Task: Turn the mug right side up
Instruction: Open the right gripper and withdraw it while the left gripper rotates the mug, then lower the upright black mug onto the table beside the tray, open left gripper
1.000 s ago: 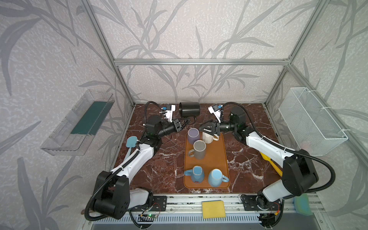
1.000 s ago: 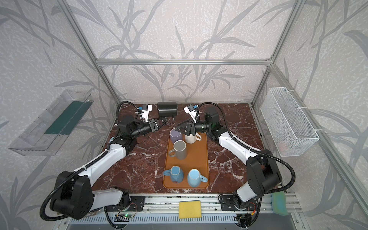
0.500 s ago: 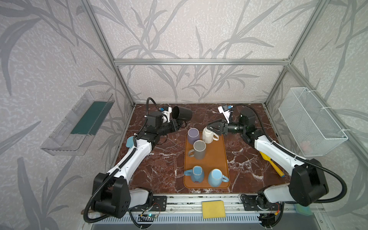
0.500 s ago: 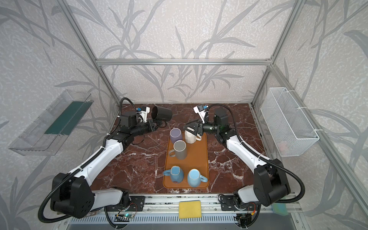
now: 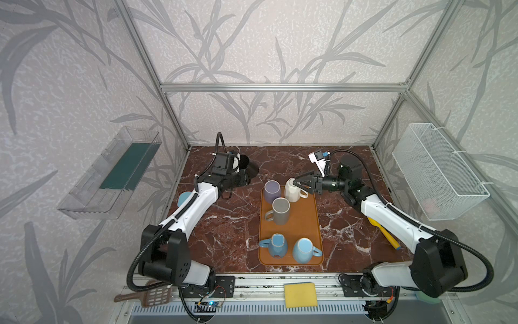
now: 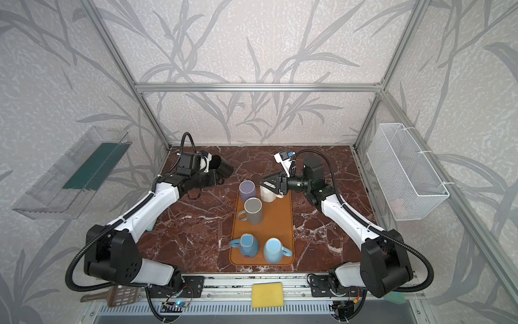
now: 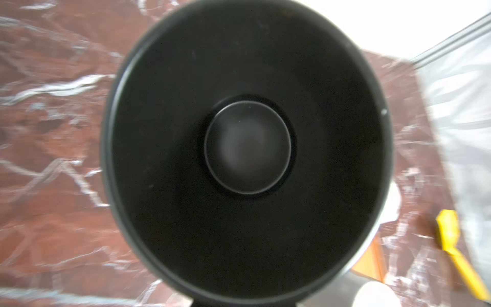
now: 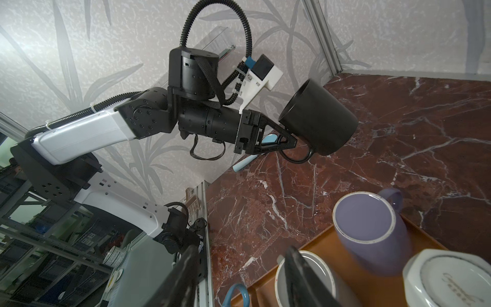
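Right wrist view: my left tool (image 8: 293, 144) pinches only the thin loop handle (image 8: 295, 161) of the round black ceramic mug (image 8: 318, 117), lifted and tilted over the red marble worktop (image 8: 411, 119) at two o'clock. Rotating it could let it swivel, slip and drop. My right tool (image 5: 298, 186) hangs part open, empty.

I'm getting soft, even light in both top views; the left wrist view is smearing the marble tabletop (image 7: 53, 159) (motion blur) and overexposing the wall (image 7: 398, 21).
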